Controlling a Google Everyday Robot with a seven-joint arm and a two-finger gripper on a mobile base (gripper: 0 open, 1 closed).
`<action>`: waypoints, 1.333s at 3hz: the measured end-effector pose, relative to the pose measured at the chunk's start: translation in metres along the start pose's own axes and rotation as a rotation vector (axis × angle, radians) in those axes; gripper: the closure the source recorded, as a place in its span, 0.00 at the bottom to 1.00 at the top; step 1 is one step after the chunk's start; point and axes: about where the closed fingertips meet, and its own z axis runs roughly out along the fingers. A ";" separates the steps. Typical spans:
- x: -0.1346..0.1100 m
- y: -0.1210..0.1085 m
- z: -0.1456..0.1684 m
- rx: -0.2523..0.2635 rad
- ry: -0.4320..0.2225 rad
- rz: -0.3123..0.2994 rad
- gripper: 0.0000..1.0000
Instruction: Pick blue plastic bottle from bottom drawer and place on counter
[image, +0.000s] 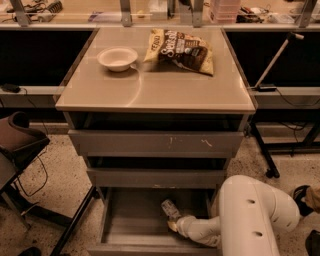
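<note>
The blue plastic bottle (170, 208), small and clear with a pale label, lies on the floor of the open bottom drawer (131, 224), right of its middle. My gripper (174, 225) reaches into the drawer from the right on a white arm and sits right at the bottle's near end, touching or nearly touching it. The beige counter (150, 87) tops the grey three-drawer cabinet above.
A white bowl (117, 58) and a yellow-brown snack bag (181, 50) lie at the back of the counter. The two upper drawers stand slightly open. A dark chair (17, 140) is at the left, a black stand leg (262, 150) at the right, and a cluttered worktable behind.
</note>
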 end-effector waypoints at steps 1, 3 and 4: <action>-0.036 -0.019 -0.050 0.056 -0.070 -0.102 0.89; -0.102 -0.027 -0.196 0.164 -0.143 -0.499 1.00; -0.106 -0.017 -0.226 0.159 -0.138 -0.569 1.00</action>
